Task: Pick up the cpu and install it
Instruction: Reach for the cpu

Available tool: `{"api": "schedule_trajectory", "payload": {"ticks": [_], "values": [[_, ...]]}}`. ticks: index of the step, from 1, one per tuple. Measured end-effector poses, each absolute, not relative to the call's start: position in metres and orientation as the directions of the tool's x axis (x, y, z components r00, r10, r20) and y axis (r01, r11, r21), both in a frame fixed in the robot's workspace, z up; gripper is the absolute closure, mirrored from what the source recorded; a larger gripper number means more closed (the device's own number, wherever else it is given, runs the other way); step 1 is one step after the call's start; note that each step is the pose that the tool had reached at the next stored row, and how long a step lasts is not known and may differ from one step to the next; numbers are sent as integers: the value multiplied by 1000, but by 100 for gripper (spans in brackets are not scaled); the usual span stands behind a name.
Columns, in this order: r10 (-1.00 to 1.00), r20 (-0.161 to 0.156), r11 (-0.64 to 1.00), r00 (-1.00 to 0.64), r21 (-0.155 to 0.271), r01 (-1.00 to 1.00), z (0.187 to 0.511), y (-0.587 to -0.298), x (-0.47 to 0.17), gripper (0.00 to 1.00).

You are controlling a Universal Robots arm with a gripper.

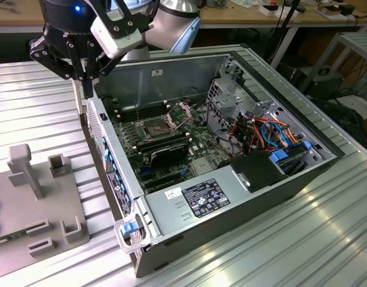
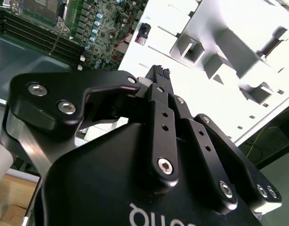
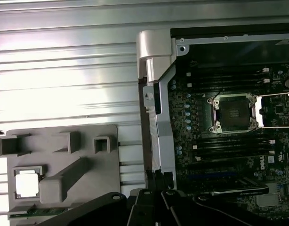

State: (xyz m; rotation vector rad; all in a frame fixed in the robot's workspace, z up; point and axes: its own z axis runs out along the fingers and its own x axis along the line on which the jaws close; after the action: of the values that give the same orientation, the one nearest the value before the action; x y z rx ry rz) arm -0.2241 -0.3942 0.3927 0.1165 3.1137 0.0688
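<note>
The cpu shows as a small bright square chip lying flat in a square pocket of the grey fixture plate, outside the computer case. The open socket sits on the motherboard inside the case, with its metal frame hinged up. My gripper hangs above the case's wall on the exterior view's left, between the fixture and the motherboard. In the second wrist view its fingers stand together with nothing visible between them. The gripper is well apart from the cpu and the socket.
The open computer case lies on a ribbed metal table, with memory sticks, cables and a power supply inside. The fixture plate carries upright posts and brackets. The case wall stands between fixture and motherboard.
</note>
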Motion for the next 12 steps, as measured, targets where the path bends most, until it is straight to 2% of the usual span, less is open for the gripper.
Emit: {"api": "schedule_trajectory", "payload": {"ticks": [12], "values": [[75,-23,996,-997,45,74,393,-393,-250,89]]}}
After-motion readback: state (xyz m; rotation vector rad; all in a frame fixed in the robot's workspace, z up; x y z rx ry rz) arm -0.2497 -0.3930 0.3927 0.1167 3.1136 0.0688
